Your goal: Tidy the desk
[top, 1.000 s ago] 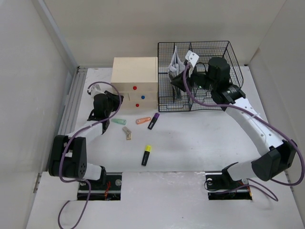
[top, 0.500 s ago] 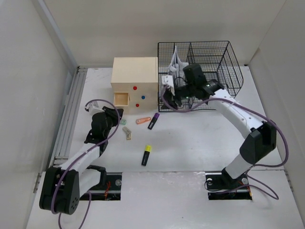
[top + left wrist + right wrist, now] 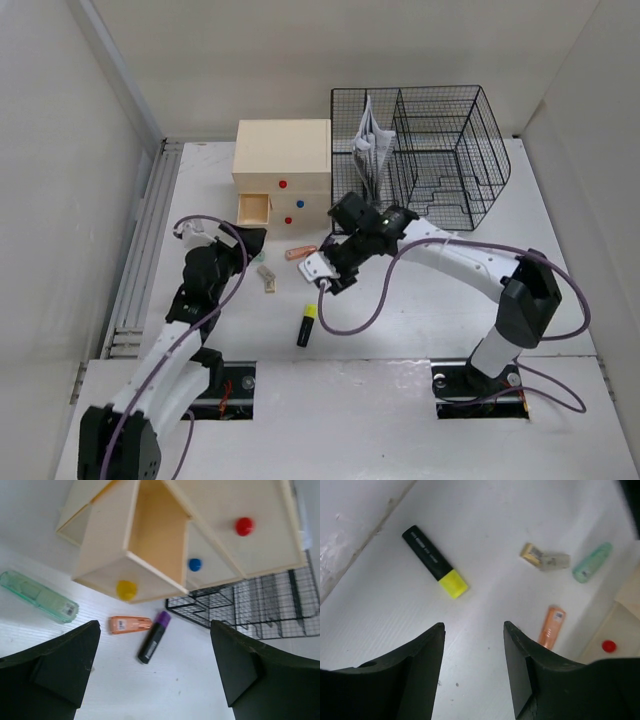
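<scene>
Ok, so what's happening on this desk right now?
Two robot arms are tidying the white desk. The left gripper, jaws wide and empty, faces the wooden drawer box, whose yellow-knobbed drawer stands open. The right gripper, open and empty too, hangs over the loose items: a yellow highlighter, an orange tube, a purple marker. None has been put away yet.

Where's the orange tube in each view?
Top external: orange tube left of centre, just in front of the drawer box.
Left wrist: lower centre, below the drawer box.
Right wrist: lower right, beside the drawer box.
Shared landmark: the drawer box.
</scene>
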`<state>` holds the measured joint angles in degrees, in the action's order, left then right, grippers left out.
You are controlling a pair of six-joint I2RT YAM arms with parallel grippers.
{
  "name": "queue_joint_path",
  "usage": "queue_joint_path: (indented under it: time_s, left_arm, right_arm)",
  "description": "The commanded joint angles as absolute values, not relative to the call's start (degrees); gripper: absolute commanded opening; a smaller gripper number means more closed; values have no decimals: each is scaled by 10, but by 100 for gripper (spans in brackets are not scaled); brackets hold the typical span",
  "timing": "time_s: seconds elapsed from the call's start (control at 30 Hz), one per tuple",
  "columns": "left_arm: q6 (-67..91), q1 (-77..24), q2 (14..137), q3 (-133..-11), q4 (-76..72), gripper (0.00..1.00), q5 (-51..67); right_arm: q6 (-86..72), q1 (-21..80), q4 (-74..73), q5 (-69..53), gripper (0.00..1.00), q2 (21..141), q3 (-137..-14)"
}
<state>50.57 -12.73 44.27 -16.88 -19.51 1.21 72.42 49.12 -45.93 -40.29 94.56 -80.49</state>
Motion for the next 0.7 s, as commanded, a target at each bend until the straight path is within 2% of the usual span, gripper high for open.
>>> queue_joint_path:
  time_s: [0.0, 0.1, 0.17, 0.23, 0.27, 0.3, 0.4, 0.67]
  left_arm:
    - [479, -138, 344, -205, -110, 90, -6]
    - [467, -144, 254, -241, -26, 87, -49]
    - [472, -144, 216, -267, 6, 81, -73]
    - [472, -144, 173, -287, 43, 72, -106]
    - [472, -144, 164, -307, 54, 61, -116]
    - [472, -144, 156, -318, 74, 54, -133]
    - [450, -144, 145, -358, 100, 44, -139]
    - [397, -144, 135, -392, 144, 44, -145]
  right_arm:
    - [808, 527, -449, -346, 56, 962, -780]
    - [808, 557, -425, -314, 56, 987, -771]
    - [808, 573, -419, -298, 55, 1014, -777]
    - [802, 596, -419, -273, 53, 1037, -787]
    - [802, 603, -424, -264, 53, 1048, -800]
    - [802, 610, -425, -258, 53, 1070, -805]
    - [802, 635, -425, -236, 53, 1092, -811]
    - [802, 642, -433, -218, 52, 1149, -856]
